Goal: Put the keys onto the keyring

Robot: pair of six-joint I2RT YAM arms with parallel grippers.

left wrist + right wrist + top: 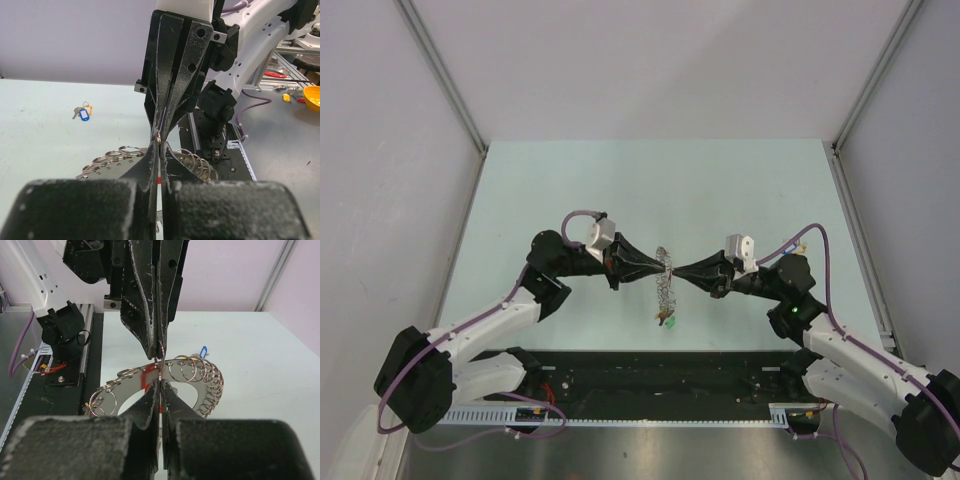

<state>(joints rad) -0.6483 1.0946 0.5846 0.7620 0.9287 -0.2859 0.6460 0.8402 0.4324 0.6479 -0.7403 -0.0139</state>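
Observation:
The keyring (666, 288) is a flat silvery loop with a red mark, strung with several small split rings. It hangs between my two grippers above the table. My left gripper (658, 267) and right gripper (678, 270) meet tip to tip, both shut on one small ring of it (160, 347). A greenish key (669, 320) dangles at its lower end. In the left wrist view my left gripper (159, 147) faces the right gripper (161, 131) over the keyring (107, 159). Blue and yellow keys (83, 113) lie on the table. In the right wrist view my right gripper (160, 384) faces the left gripper.
The pale green table (570, 190) has white walls on three sides. A black mounting rail (650, 380) runs along the near edge between the arm bases. A yellow bowl (312, 97) sits off the table past the right arm.

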